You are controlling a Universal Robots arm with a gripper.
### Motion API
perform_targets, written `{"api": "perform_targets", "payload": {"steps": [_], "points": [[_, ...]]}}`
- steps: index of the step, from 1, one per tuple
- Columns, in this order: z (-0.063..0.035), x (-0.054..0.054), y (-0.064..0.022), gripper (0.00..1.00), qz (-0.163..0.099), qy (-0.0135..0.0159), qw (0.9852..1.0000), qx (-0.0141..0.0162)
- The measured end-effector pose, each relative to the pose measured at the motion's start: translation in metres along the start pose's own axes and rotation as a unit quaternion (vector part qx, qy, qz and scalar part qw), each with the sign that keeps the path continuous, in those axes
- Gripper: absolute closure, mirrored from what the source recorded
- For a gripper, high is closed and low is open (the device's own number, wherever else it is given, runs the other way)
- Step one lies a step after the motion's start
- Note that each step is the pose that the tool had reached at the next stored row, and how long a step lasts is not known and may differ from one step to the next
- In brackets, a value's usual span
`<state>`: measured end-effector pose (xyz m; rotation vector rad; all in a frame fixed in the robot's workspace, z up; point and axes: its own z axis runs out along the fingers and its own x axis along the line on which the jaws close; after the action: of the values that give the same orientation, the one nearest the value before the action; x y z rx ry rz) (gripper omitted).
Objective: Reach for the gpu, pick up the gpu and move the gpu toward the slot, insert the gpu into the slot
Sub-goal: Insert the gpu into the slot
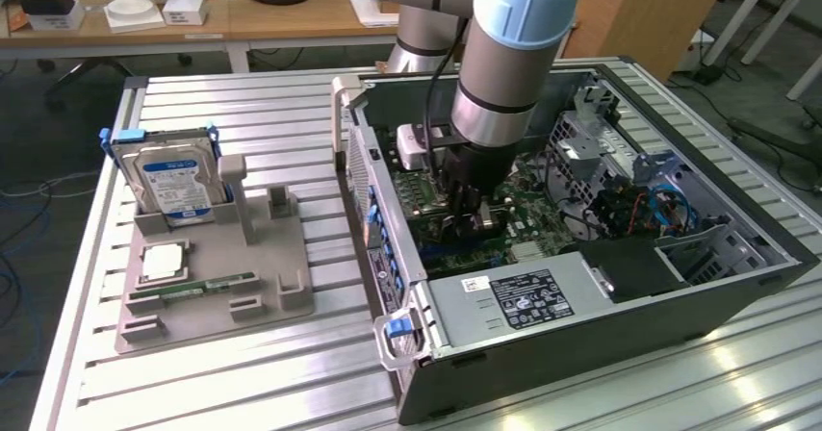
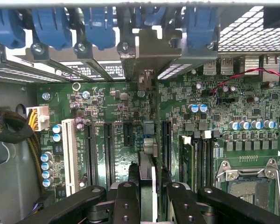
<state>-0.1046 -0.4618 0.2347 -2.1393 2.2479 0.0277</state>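
Note:
My gripper [image 1: 471, 215] reaches down into the open computer case [image 1: 719, 287] over the green motherboard [image 1: 526, 221]. In the wrist view the gripper [image 2: 149, 205] is shut on the gpu [image 2: 148, 163], which I see edge-on as a thin upright card between the black fingers [image 2: 126, 200]. Its silver end bracket [image 2: 144, 51] lies against the case's rear wall, among the blue clips. The camera shows beside the wrist as a pale piece [image 1: 411, 147]. Long black slots [image 2: 90, 154] run parallel on both sides of the card. The slot directly under the card is hidden by it.
Outside the case, a grey fixture [image 1: 218, 287] holds a blue-labelled hard drive [image 1: 173, 186] and a memory stick [image 1: 192, 285]. The power supply [image 1: 521, 296] fills the case's near end. A CPU socket [image 2: 249, 182], a white slot [image 2: 69, 154] and sleeved cables [image 2: 9, 126] flank the card.

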Motion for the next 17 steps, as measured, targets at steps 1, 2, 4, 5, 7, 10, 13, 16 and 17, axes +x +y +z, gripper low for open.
{"api": "perform_targets", "payload": {"steps": [1, 2, 4, 5, 7, 10, 13, 16, 17], "points": [[0.0, 0.0, 0.0, 0.73, 0.0, 0.0001, 1.0, -0.0001], [-0.0001, 0.0, 0.0, 0.73, 0.0, 0.0001, 1.0, -0.0001], [-0.0001, 0.0, 0.0, 0.73, 0.0, 0.0001, 1.0, -0.0001], [-0.0001, 0.0, 0.0, 0.73, 0.0, 0.0001, 1.0, -0.0001], [-0.0001, 0.0001, 0.0, 0.73, 0.0, 0.0001, 1.0, -0.0001], [-0.0001, 0.0001, 0.0, 0.73, 0.0, 0.0002, 1.0, -0.0001], [-0.0001, 0.0001, 0.0003, 0.73, 0.0, 0.0001, 1.0, 0.0], [-0.0001, -0.0002, 0.0005, 0.73, 0.0, 0.0002, 1.0, 0.0], [-0.0004, -0.0004, 0.0006, 0.73, 0.0, 0.0002, 1.0, 0.0]]}}
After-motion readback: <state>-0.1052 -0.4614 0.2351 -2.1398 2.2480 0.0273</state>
